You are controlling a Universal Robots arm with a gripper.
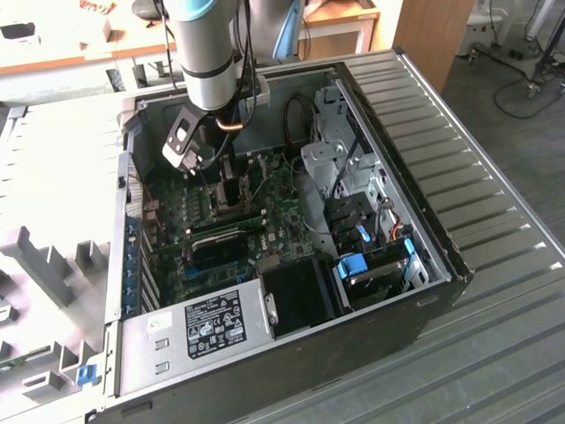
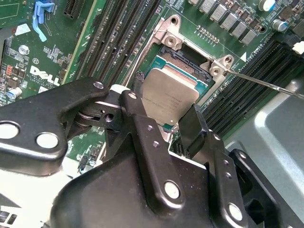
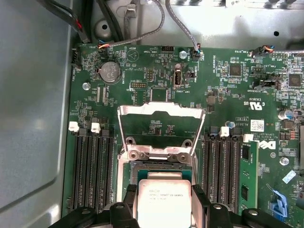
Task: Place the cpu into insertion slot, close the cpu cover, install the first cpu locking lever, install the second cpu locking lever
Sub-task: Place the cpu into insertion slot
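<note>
My gripper (image 2: 164, 118) is shut on the cpu (image 2: 168, 95), its black fingers (image 2: 137, 118) pressing two opposite edges of the silver-topped chip. I hold the chip right over the insertion slot (image 2: 183, 54), whose dark recess shows beyond it; I cannot tell whether it rests in the slot. In the first wrist view the cpu (image 3: 164, 199) sits between the fingers of the gripper (image 3: 164, 209), and the cpu cover (image 3: 161, 110) stands swung open beyond the insertion slot (image 3: 161, 166). In the exterior view the gripper (image 1: 221, 177) reaches down into the open computer case.
Long black memory slots (image 3: 90, 166) flank the socket on both sides, one with a green memory stick (image 3: 247, 175). A thin metal lever rod (image 2: 266, 84) sticks out beside the socket. Case walls (image 1: 388, 141), a drive cage (image 1: 353, 168) and the power supply (image 1: 203, 331) surround the board.
</note>
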